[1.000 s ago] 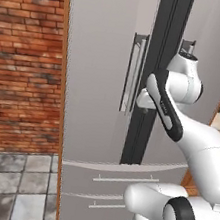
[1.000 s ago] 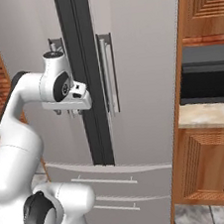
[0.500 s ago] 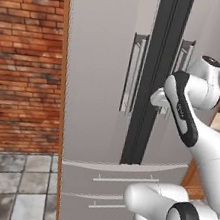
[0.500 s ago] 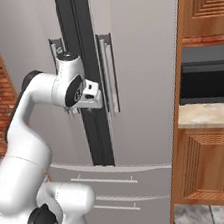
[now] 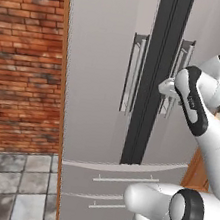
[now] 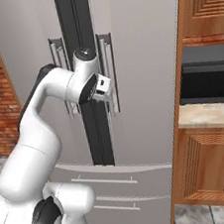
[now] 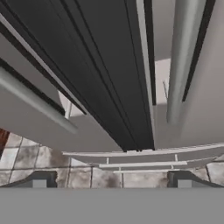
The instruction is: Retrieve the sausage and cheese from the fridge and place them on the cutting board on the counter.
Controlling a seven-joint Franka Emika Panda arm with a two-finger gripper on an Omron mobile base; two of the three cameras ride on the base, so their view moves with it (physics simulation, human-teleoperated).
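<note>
The grey fridge (image 5: 97,79) stands with both doors shut, so the sausage and cheese are hidden and the cutting board is out of view. My gripper (image 6: 108,88) is open and holds nothing. It hovers just in front of the right door's silver bar handle (image 6: 109,64), beside the dark gap between the doors. In the hand view the fingertips (image 7: 39,180) stand wide apart, with the right handle (image 7: 180,65) up to the right and the left handle (image 7: 35,103) at the left. From the left base view the gripper (image 5: 167,88) sits against the right handle (image 5: 180,68).
A brick wall (image 5: 24,57) flanks the fridge on the left, above a grey tiled floor (image 5: 8,186). To the right are the beige counter (image 6: 209,113), a black built-in appliance (image 6: 209,78) and wooden cabinets (image 6: 216,165). Two fridge drawers (image 5: 120,184) lie below the doors.
The arm has swung right and in toward the fridge, carrying the open gripper from in front of the centre gap to the right door's handle. The fridge doors have not moved.
</note>
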